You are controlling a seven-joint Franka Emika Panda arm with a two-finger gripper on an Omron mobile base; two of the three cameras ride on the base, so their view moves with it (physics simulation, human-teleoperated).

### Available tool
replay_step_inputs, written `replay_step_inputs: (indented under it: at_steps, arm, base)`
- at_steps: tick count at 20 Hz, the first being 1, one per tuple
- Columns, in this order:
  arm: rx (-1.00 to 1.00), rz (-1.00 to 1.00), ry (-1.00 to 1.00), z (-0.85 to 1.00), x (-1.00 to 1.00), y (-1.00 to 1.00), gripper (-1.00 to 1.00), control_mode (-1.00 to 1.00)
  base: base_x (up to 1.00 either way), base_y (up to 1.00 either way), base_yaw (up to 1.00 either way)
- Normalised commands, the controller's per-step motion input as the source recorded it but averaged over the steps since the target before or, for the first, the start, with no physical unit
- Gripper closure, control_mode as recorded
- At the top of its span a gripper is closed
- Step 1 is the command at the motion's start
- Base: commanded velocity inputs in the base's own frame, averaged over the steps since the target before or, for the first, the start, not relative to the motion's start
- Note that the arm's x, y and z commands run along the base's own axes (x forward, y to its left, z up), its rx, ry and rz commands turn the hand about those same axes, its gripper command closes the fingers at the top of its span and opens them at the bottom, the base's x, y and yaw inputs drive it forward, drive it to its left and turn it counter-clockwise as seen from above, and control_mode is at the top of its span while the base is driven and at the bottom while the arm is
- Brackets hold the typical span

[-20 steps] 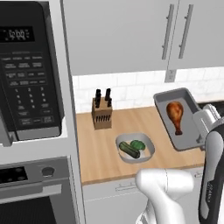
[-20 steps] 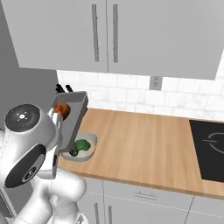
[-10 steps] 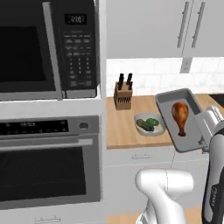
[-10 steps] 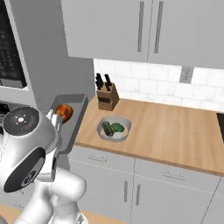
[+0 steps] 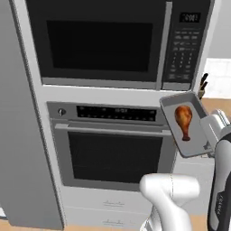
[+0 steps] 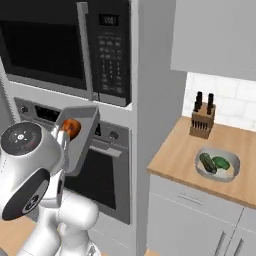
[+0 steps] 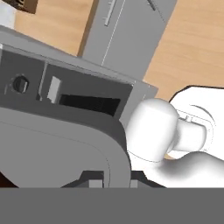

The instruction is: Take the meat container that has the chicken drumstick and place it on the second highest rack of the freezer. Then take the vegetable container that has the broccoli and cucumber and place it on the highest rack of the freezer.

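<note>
Swinging left with the base, both base cameras are now facing the wall oven (image 5: 113,149) instead of the counter; the gripper (image 5: 208,145) is pinching the meat container's (image 5: 195,118) lower rim, holding it tilted up, chicken drumstick (image 5: 183,119) lying inside, above the claw

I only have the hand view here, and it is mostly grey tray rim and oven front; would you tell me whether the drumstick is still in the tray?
Observer: Yes. In the left base view the chicken drumstick lies inside the meat container, bone end pointing down.
Operator: Thank you. Is the tray level?
Observer: No. In the right base view it is tipped steeply, its open side facing the arm.
Operator: Where is the vegetable bowl, please?
Observer: The vegetable container sits on the counter right of the oven, in front of the knife block, with the cucumber and broccoli inside.
</note>
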Motion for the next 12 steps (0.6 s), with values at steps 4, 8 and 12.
replay_step_inputs:
  at_steps: [4,8,12]
  arm:
    - [0.00,0.00,0.00,0.00,0.00,0.00,1.00,1.00]
    - [0.00,0.00,0.00,0.00,0.00,0.00,1.00,1.00]
    - [0.00,0.00,0.00,0.00,0.00,0.00,1.00,1.00]
  base:
    - [-0.01,1.00,0.37]
    - [0.01,1.00,0.34]
    - [0.27,1.00,0.24]
